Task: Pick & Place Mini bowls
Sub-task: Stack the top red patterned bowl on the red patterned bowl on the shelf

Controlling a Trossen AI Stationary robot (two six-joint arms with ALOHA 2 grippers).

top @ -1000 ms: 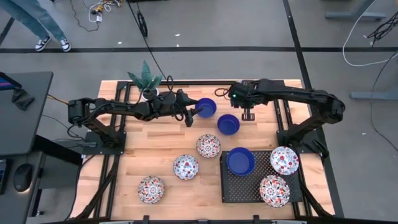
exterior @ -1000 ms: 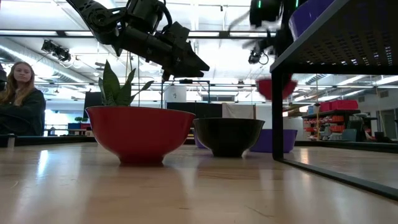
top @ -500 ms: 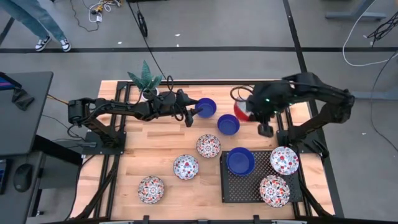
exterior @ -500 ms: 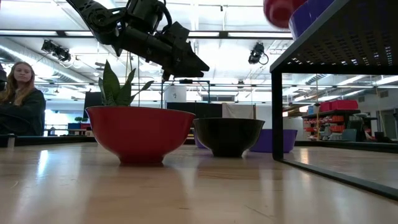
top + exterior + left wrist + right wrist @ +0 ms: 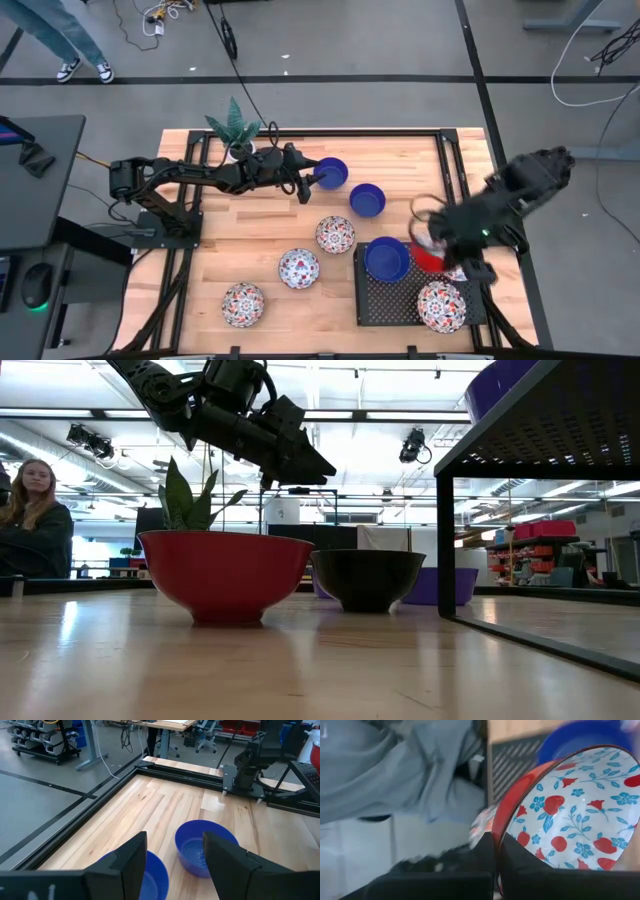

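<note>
Three floral bowls [image 5: 335, 234] [image 5: 299, 268] [image 5: 243, 304] and two blue bowls [image 5: 367, 199] [image 5: 332, 172] stand on their bases on the wooden table. A black perforated tray [image 5: 375, 300] carries a blue bowl [image 5: 385, 258] and two floral bowls [image 5: 440, 305]. My right gripper [image 5: 432, 240] is above the tray's right part, shut on a floral bowl with a red outside [image 5: 428, 256]. My left gripper [image 5: 308, 181] hangs open beside the far blue bowl, touching nothing; its wrist view shows both blue bowls [image 5: 205, 845] [image 5: 150, 872] beyond the fingers. My right gripper pinches the floral bowl by its rim [image 5: 501, 832], one finger inside on the patterned white face and one on the red outside. The bowl is lifted clear and tilted steeply, with its opening turned sideways, above the tray.
A plant in a white pot [image 5: 238, 130] stands at the far edge behind my left arm. The tray stands raised on legs [image 5: 445, 540] at the near right. A person [image 5: 35, 520] sits beyond the table, and another's feet [image 5: 85, 68] show on the floor.
My right gripper has carried the red-backed floral bowl from the far side of the table, near the blue bowls, toward the near and right edges until it is over the tray. The bowl has tipped further onto its side. My left arm has kept still.
</note>
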